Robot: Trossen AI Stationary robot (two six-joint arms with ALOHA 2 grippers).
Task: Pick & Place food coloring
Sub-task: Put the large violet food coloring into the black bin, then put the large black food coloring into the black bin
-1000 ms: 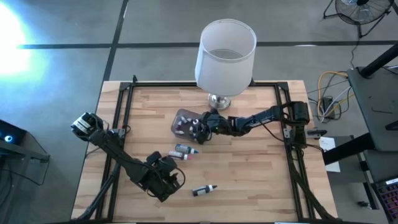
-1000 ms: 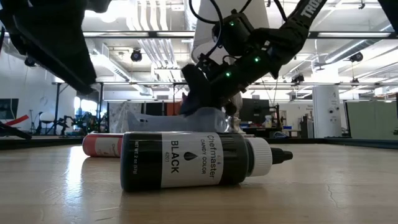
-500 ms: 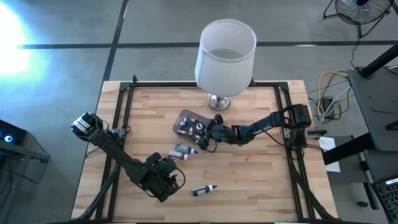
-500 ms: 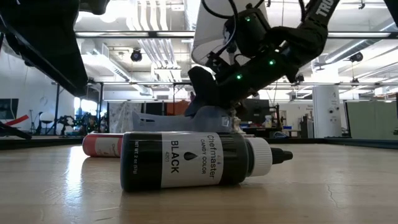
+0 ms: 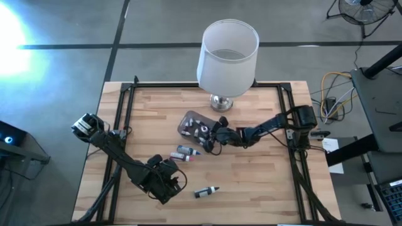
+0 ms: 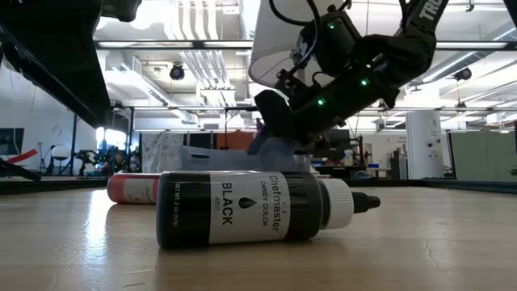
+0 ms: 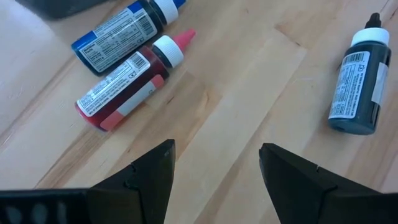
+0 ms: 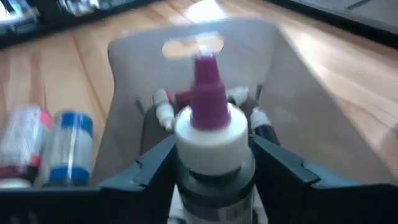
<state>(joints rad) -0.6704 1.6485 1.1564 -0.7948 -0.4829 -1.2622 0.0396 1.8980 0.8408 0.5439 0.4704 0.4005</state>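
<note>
A greyish translucent tub (image 5: pixel 190 123) lies on the wood table below the lamp, with several small food coloring bottles inside (image 8: pixel 166 102). My right gripper (image 5: pixel 212 135) reaches in from the table's right, at the tub's open side, with a purple-capped bottle (image 8: pixel 208 93) between its fingers. Two more bottles, one blue-capped (image 7: pixel 121 28) and one red (image 7: pixel 127 81), lie on their sides side by side on the table. A black bottle (image 7: pixel 359 81) lies alone nearer the front edge. My left gripper (image 7: pixel 216 149) hovers open above bare wood between them. My right gripper has the purple-capped bottle between its two fingers, one on each side of the body just below the white collar (image 8: pixel 211 140). The fingers slant down from the table's right. The bottle's tip points up.
A tall lamp with a white shade (image 5: pixel 227 59) stands on a metal foot just beyond the tub. A black frame (image 5: pixel 125 100) runs along the table's edges. Bare wood lies open at the table's left and near right.
My right gripper, with the purple-capped bottle, has drawn a little toward the table's right and near edge along the tub's open side. The tub has shifted slightly with it. My left arm has kept still.
</note>
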